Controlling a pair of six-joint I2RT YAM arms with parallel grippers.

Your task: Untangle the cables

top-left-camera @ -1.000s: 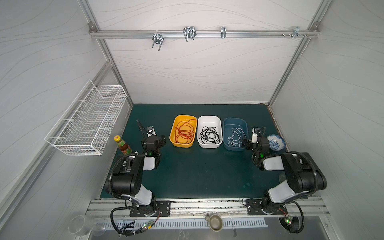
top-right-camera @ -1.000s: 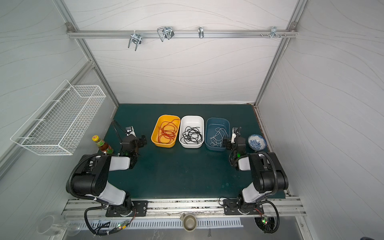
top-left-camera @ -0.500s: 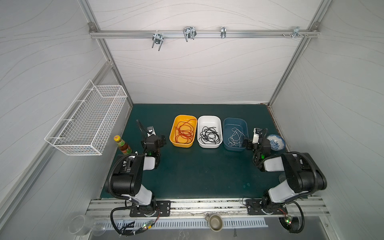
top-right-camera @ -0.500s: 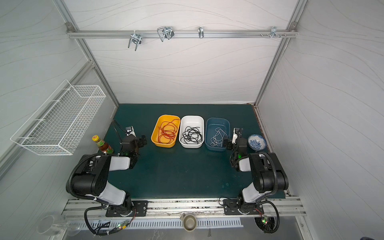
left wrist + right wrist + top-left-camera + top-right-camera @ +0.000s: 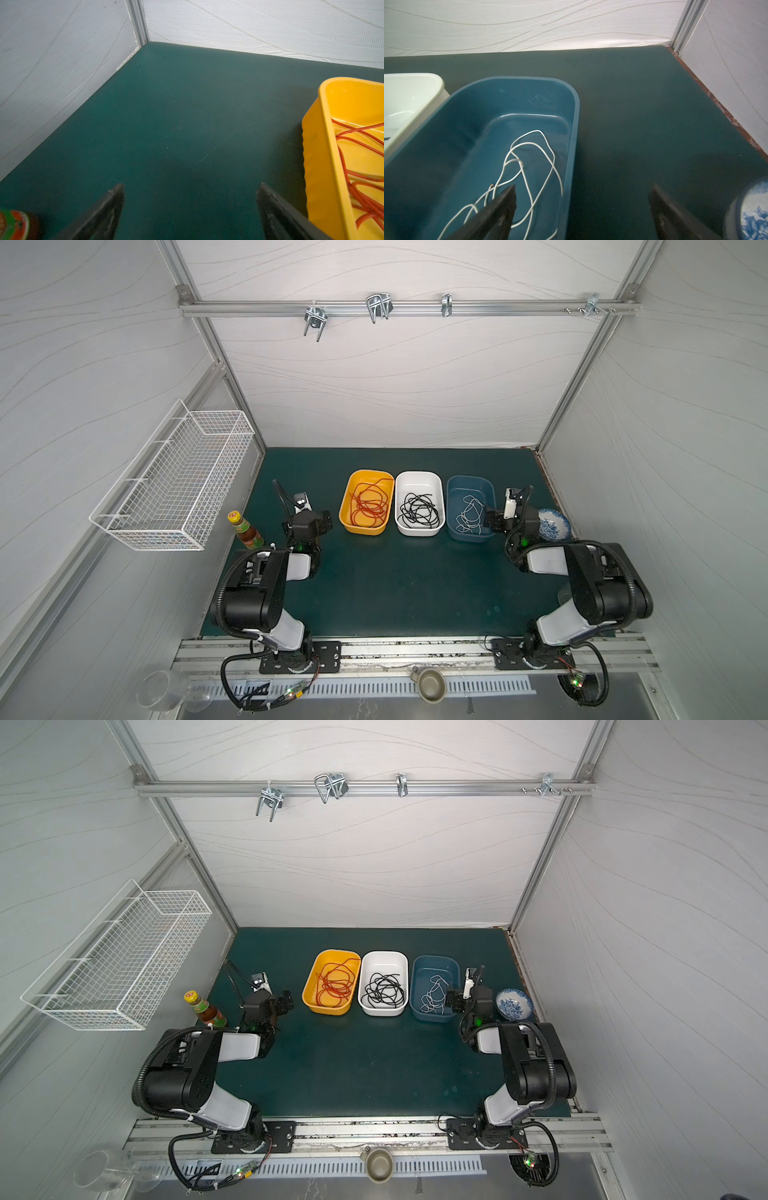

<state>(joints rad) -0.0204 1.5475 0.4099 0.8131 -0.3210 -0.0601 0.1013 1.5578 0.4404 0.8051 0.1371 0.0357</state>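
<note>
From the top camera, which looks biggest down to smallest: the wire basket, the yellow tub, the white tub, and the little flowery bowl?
In a top view:
1. wire basket: looks biggest, though it hangs on the wall, nearer the camera.
2. yellow tub and white tub: they look about alike, so no ranking.
3. bowl: smallest.

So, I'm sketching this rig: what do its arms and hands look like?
Both the left arm and right arm have bulky black joints, white link shells and ribbed black hoses. Each wrist shows a small green light. The left hand and right hand have flat dark fingers.
</note>
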